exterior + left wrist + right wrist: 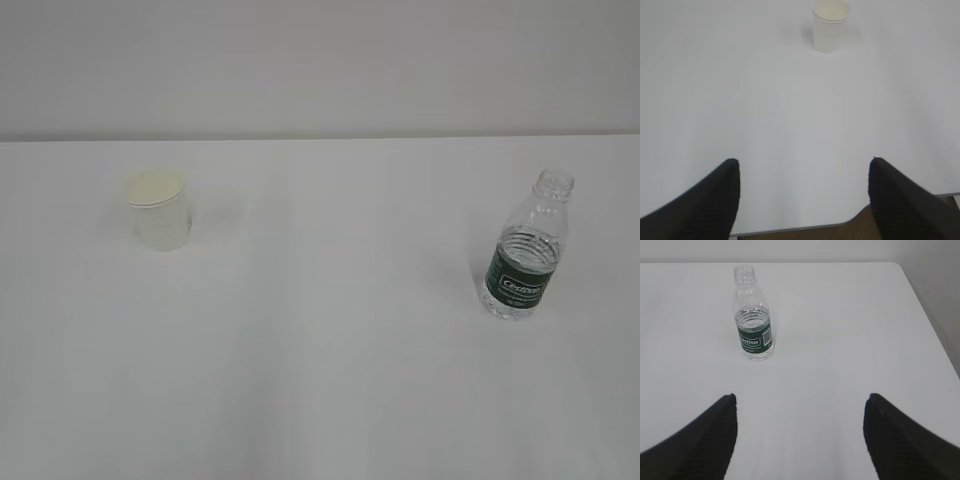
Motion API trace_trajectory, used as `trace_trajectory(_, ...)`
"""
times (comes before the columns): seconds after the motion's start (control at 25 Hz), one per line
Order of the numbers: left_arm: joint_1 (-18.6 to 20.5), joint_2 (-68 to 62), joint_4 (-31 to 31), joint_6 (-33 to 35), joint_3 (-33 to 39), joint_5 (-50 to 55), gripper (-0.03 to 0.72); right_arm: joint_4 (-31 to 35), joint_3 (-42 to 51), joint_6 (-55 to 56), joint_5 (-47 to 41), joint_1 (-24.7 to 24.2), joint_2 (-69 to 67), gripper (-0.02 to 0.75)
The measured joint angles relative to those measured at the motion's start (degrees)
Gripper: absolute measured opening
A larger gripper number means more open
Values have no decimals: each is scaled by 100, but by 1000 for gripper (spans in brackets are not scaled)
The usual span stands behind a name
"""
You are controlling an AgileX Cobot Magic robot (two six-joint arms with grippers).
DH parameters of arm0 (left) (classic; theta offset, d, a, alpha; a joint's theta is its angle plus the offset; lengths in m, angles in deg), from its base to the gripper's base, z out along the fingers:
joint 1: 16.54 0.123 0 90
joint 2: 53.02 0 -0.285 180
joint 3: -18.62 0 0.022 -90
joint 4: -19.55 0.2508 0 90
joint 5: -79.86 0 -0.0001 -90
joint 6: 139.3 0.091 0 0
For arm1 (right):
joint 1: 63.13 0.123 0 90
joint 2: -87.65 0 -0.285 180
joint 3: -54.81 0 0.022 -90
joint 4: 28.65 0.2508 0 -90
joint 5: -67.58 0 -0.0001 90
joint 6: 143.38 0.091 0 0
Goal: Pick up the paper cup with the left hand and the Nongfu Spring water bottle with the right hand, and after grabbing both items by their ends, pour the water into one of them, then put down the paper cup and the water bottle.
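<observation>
While the paper cup (830, 26) stands upright well ahead of the left hand's (802, 192) wide-spread fingers (715, 200), the uncapped water bottle (753, 320) stands ahead of the right hand's (800, 432) wide fingers (900, 440), left of centre, on the white table (330, 380).

White paper cup (159, 211) stands upright at left — clear, green-labelled, capless bottle (524, 250) upright, well apart, right.

On the white table (320, 380) the paper cup (160, 212) stands upright at the left, and the water bottle (525, 248), uncapped and with a dark green label, stands well apart from it at the right.
</observation>
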Motion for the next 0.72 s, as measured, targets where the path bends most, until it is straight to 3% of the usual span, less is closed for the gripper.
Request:
trace_trajectory(0.44, 0, -1056, -58, 0, -140, -848, 568, 240, -9, 0, 649, 0, -787, 587)
trace_trajectory(0.72, 0, -1617, -104, 36, -140, -1962, 568, 260, -9, -48, 1318, 0, -1358, 587)
